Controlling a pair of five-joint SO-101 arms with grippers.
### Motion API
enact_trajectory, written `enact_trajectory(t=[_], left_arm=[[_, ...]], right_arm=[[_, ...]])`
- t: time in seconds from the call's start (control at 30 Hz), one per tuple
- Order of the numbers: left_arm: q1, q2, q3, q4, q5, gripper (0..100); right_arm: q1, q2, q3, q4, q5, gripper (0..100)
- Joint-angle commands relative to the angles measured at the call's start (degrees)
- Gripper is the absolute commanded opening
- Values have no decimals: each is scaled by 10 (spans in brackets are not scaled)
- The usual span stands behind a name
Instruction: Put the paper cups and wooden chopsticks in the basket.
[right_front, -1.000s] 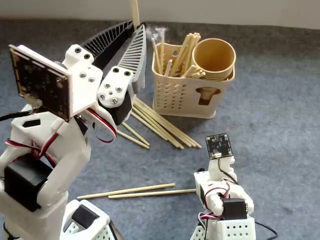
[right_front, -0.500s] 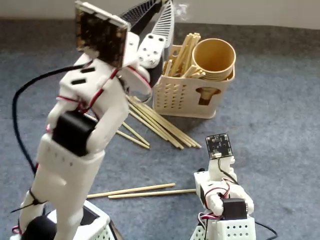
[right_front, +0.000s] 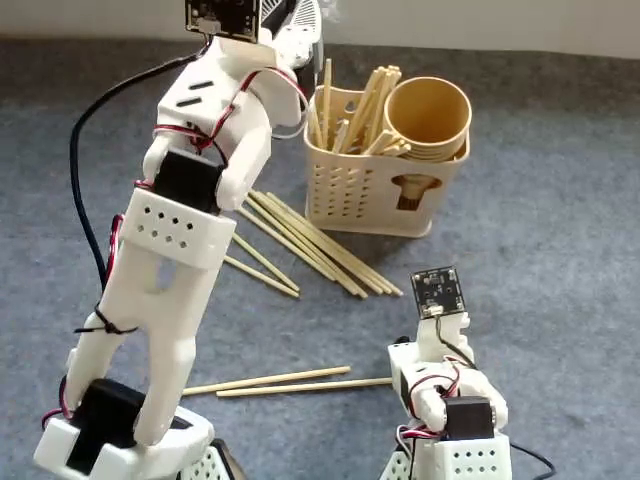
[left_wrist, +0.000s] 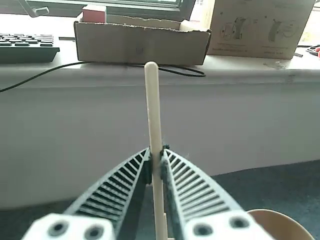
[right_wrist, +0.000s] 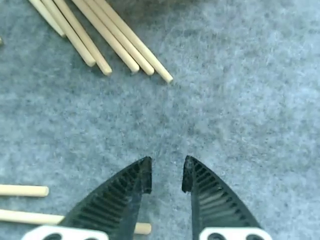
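My left gripper (left_wrist: 156, 159) is clamped tight on a single chopstick (left_wrist: 152, 107), which runs straight between the ribbed fingers (left_wrist: 192, 187) and sticks out well past their tips. Behind it I see a white ledge carrying a cardboard box (left_wrist: 140, 42) and a keyboard (left_wrist: 25, 47). From the high view that gripper (right_front: 303, 18) sits at the top edge, just above the far left corner of the basket (right_front: 365, 195), with the left arm (right_front: 190, 190) stretched up and forward from its base. One stick (right_front: 327, 95) stands upright in that corner right below the gripper, and I cannot tell whether it is the held one.

My right gripper (right_wrist: 166, 175) has its jaws a narrow gap apart with nothing between them, pointing down at the grey carpet (right_wrist: 240, 100). The right arm (right_front: 445, 400) sits folded low at the near edge.

The basket holds the stacked paper cups (right_front: 428, 115) on one side and a bunch of chopsticks (right_front: 368, 100) leaning beside them. A bundle of chopsticks (right_front: 310, 240) lies on the carpet just in front of the basket, its ends (right_wrist: 127, 55) ahead of my right jaws. Two loose chopsticks (right_front: 280, 380) lie end on beside the right arm's base
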Motion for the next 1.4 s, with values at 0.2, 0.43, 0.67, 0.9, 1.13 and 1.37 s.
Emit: enact_trajectory(t=[0.2,0.43,0.67,0.9,1.13,1.37], left_arm=[[-13,-1,-7,41,5,141],[-15,-11,-10,109,2,147],[-15,-79,-9,183,1,146],[-16,-133,-9,273,-59,146],[-68,-162,-7,398,-128,146],[-138,-161,-5,503,-223,146]], right_arm=[[-1,-6,67,3,6,119],[-1,-6,67,3,6,119],[-1,-6,67,3,6,119],[-1,-6,67,3,6,119],[-1,-6,67,3,6,119],[-1,-6,67,3,6,119]])
